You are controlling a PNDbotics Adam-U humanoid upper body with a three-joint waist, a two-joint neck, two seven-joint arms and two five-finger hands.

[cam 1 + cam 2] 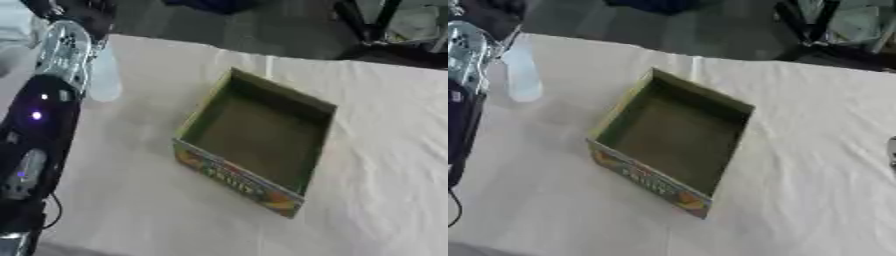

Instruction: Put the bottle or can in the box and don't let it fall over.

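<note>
The left arm (39,125) comes in along the left edge, black with a silver joint near the top, and reaches toward the far left corner of the bench (131,200). The left hand itself is lost in the dark clutter at the upper left, and it is nearly closed, but I cannot tell whether it is clenched or grasping anything. A thin dark sliver at the right edge of the right eye view may belong to the right arm, but no right hand shows.

Just beside the silver joint stands a pale, translucent bottle (521,75), upright on the bench and near its far left edge. It is apart from the box (258,135), which lies open-topped in the middle of the bench, green inside with a printed colourful front wall, and holds nothing.

As I judge it, the bottle has not yet been lifted. It looks tall and narrow, so a brush from the arm could tip it. Catching its base on the box's near wall when lowering could topple it too.
</note>
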